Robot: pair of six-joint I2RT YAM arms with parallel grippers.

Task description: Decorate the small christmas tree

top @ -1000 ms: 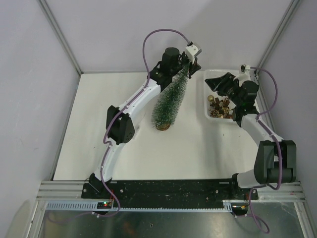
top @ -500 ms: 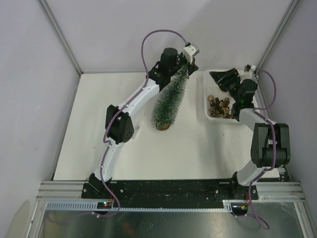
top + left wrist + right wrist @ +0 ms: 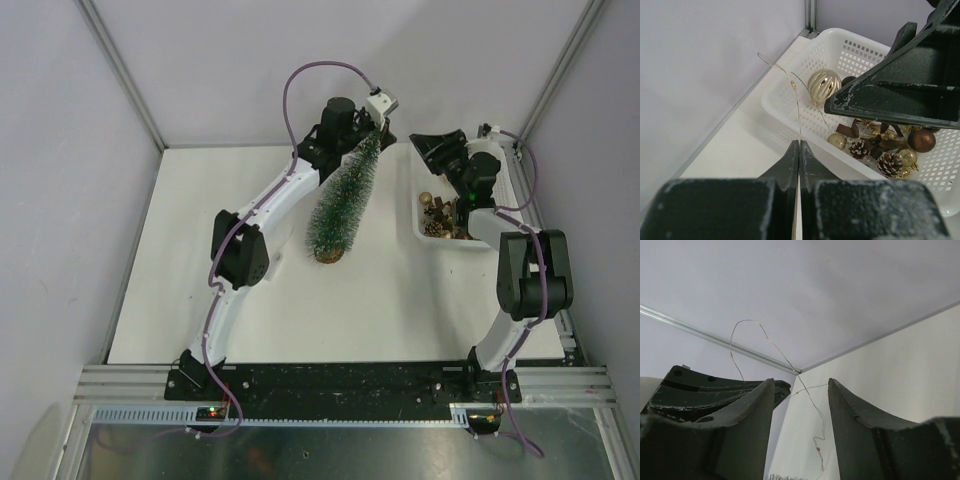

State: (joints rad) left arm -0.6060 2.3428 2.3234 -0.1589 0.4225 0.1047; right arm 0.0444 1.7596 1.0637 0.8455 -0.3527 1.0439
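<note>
Small christmas tree (image 3: 341, 205) stands on the counter (image 3: 200, 250), tip leaning toward the left end effector (image 3: 384, 120), clenched on a thin wire (image 3: 798, 112) beside the treetop. Right end effector (image 3: 428, 150), released, faces that wire from over the basket (image 3: 417, 200).

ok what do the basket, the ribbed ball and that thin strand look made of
basket: matte white plastic, probably; gridded holes in moulded walls.
ribbed ball: glossy gold, sharp highlights; plastic or glass, unclear.
thin strand: likely fine metal wire, holding its own loop.

The basket (image 3: 777, 100) is perforated white plastic, the gold bauble (image 3: 824, 85) glossy, the wire (image 3: 798, 107) thin metal, the small christmas tree (image 3: 346, 195) frosted.
</note>
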